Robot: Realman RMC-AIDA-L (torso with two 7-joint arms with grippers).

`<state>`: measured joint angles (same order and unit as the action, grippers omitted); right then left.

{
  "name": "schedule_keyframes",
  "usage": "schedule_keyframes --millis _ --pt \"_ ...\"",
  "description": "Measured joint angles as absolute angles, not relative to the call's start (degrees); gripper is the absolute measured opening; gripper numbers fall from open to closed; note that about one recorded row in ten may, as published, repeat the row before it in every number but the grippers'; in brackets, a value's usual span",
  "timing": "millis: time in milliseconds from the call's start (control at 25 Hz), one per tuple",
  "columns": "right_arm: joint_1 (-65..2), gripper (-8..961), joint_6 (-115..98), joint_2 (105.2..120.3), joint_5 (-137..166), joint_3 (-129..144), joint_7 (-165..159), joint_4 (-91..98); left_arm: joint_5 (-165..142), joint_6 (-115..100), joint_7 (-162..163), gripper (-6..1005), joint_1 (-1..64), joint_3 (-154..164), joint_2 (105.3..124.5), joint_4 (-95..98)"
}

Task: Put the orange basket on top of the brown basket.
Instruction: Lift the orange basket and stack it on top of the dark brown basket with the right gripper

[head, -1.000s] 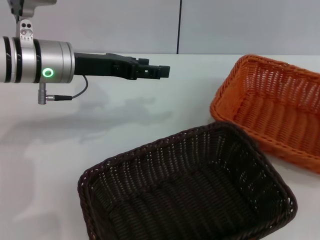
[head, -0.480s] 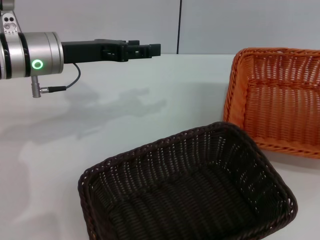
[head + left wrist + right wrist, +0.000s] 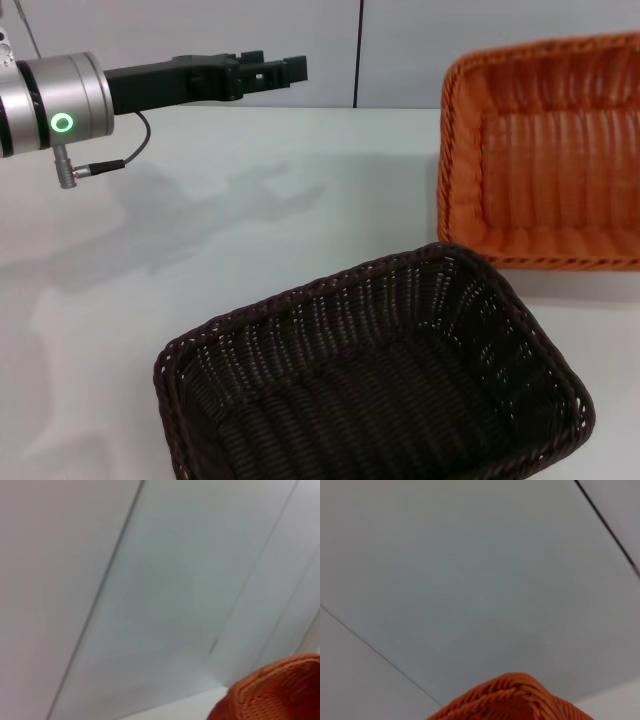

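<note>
the orange basket is tipped up in the air at the right, behind the brown basket on the bench. the left hand floats far off, fingers together, holding nothing.

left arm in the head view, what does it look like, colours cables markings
The left arm ends in a silver metal cylinder banded with black rings and carrying a glowing green ring light. A small metal plug beneath it feeds a thin black cable that curves up toward the tool. The left tool is a long, flat, matte black block. The right arm is not visible in that view.
</note>
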<state>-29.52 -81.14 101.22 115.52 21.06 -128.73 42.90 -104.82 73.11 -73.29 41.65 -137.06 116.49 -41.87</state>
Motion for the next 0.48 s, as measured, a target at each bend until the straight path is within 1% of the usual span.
schedule_keyframes --millis 120,160,200,360,400,440,480 --pt "-29.28 252 -81.60 101.66 111.38 21.37 -127.56 43.06 -103.37 72.00 -74.09 833 40.99 -137.04 116.64 -41.85" --pt "-29.30 252 -82.53 102.30 108.05 21.26 -126.61 43.36 -101.71 71.40 -75.18 833 40.39 -137.02 116.82 -41.83" --pt "-29.30 252 -82.53 102.30 108.05 21.26 -126.61 43.36 -101.71 71.40 -75.18 833 40.39 -137.02 116.82 -41.83" --pt "-29.10 252 -86.91 103.66 99.65 21.55 -124.88 45.49 -98.18 69.87 -77.25 833 39.14 -137.02 117.09 -41.81" --pt "-29.10 252 -86.91 103.66 99.65 21.55 -124.88 45.49 -98.08 69.66 -77.32 833 39.09 -137.02 117.09 -41.81" --pt "-29.02 252 -88.75 104.40 97.62 21.39 -124.82 47.00 -98.00 69.45 -77.43 833 39.02 -137.02 117.08 -41.79" --pt "-29.02 252 -88.75 104.40 97.62 21.39 -124.82 47.00 -97.90 69.14 -77.55 833 38.92 -137.02 117.09 -41.79"
